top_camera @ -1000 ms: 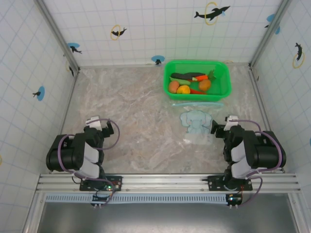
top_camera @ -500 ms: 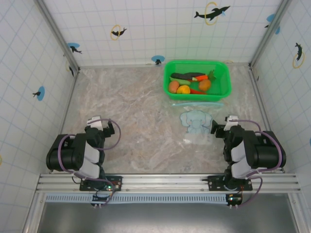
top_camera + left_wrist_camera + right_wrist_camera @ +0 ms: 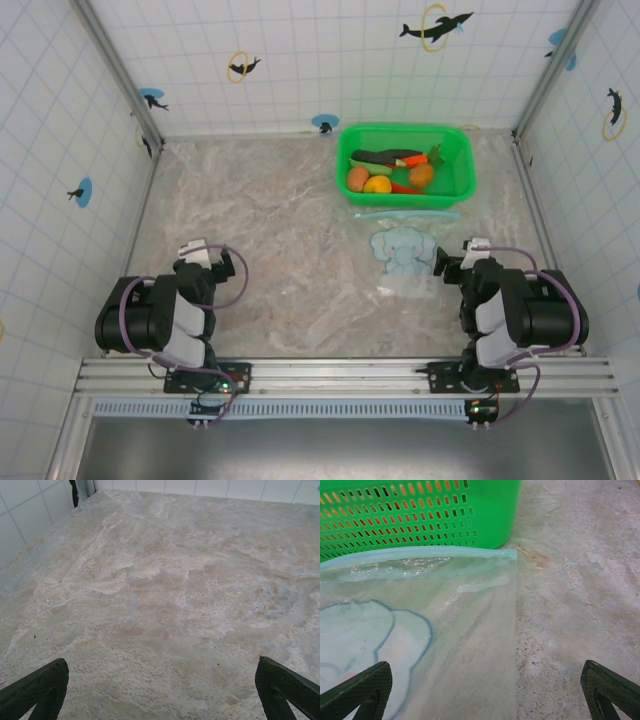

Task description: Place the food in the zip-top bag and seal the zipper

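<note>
The food (image 3: 392, 172) lies in a green mesh basket (image 3: 462, 170) at the back right: a dark eggplant (image 3: 378, 157), an orange carrot (image 3: 415, 159), a brownish oval (image 3: 358, 179), a yellow round fruit (image 3: 378, 184) and a red chili (image 3: 404, 188). The zip-top bag (image 3: 405, 255) lies flat just in front of the basket, its pale blue zipper (image 3: 405, 213) along the far edge. My right gripper (image 3: 458, 256) is open beside the bag's right edge; its wrist view shows the bag (image 3: 445, 645) and zipper (image 3: 420, 557) under the open gripper (image 3: 485, 690). My left gripper (image 3: 208, 256) is open over bare table (image 3: 165, 605).
The marbled table (image 3: 270, 230) is walled by tiled panels on three sides. In the right wrist view the basket's wall (image 3: 420, 515) stands right behind the bag. Both arms sit folded back near the front rail (image 3: 340, 375).
</note>
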